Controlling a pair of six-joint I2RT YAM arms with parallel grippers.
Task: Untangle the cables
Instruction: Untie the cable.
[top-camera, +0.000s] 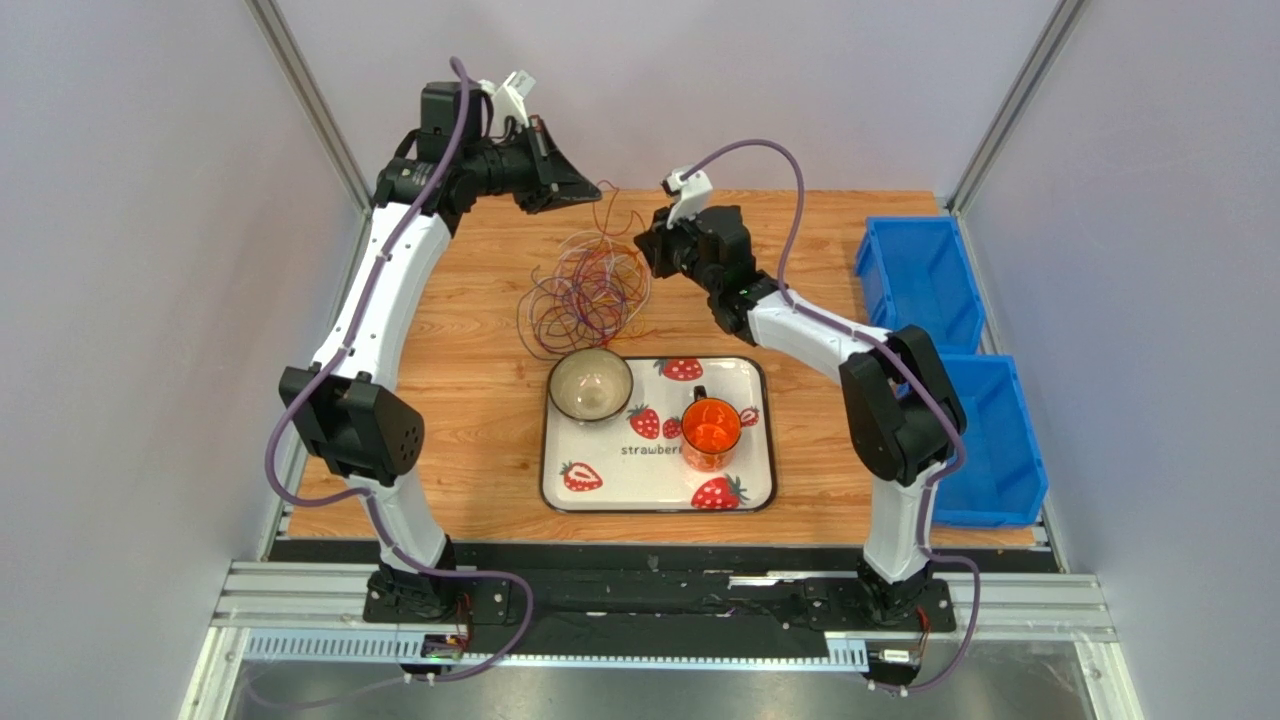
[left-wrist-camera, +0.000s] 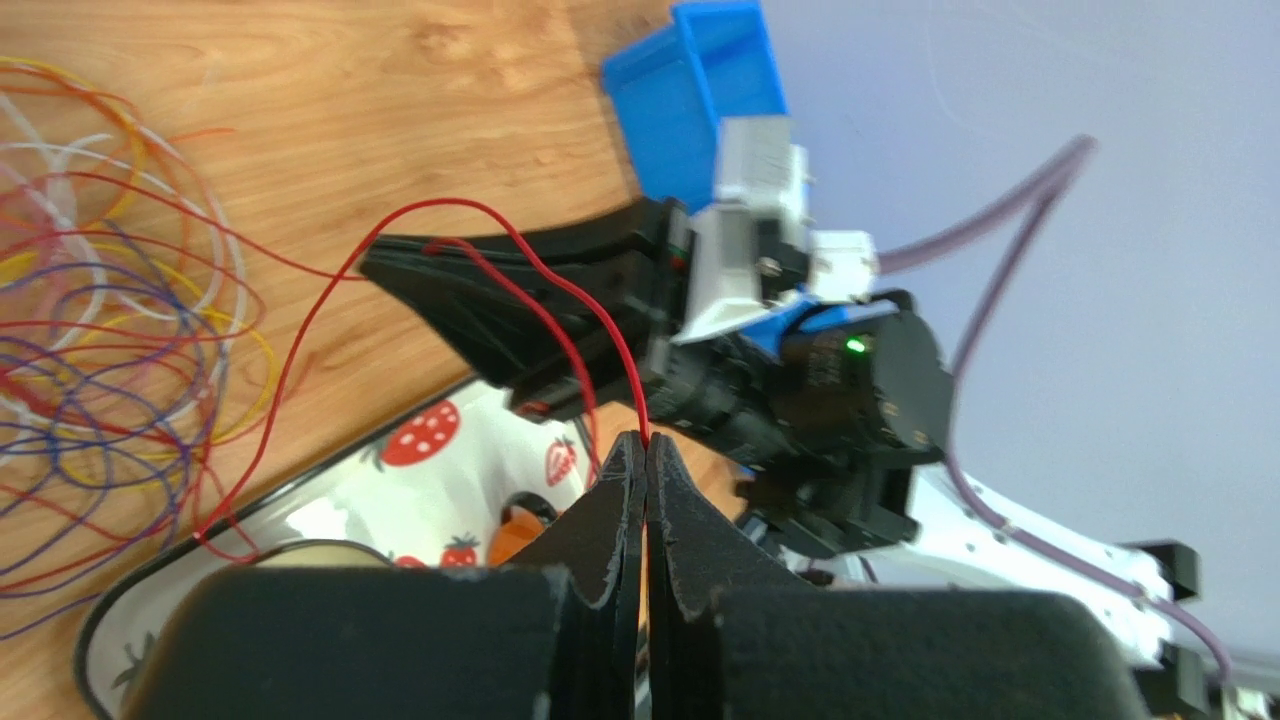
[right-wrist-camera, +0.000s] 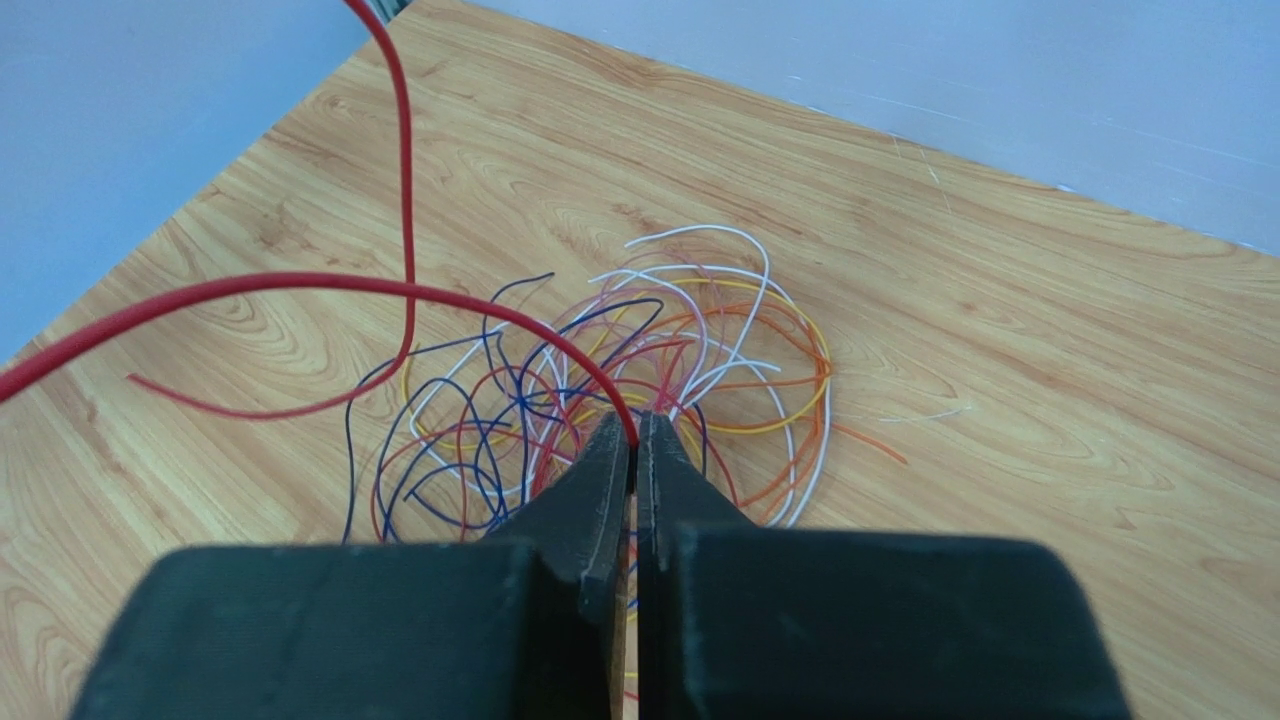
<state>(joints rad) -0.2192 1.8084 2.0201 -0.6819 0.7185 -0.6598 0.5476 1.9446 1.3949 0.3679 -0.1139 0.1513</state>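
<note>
Pinching a single red wire between both hands, up off the worktop. Clenched on it at the very tips: left hand, lower middle of its own view. Likewise clamped on what looks like the same strand: right hand, lower middle of its view, with the wire arching away to the left edge of the frame. Rest of the cables heaped in a loose many-coloured nest on the wood, upper middle of the overhead view, between the two hands and just behind the tray with its bowl and orange cup.

Judged light and thin, springy rather than limp, keeping curved loops unaided. Smooth coating, so likely to slide through the pads under a hard tug. Best taken near a free end or on an outer loop standing proud of the heap, never through the dense middle. Worth drawing out slowly: liable to snag crossing loops and drag the whole nest along.
</note>
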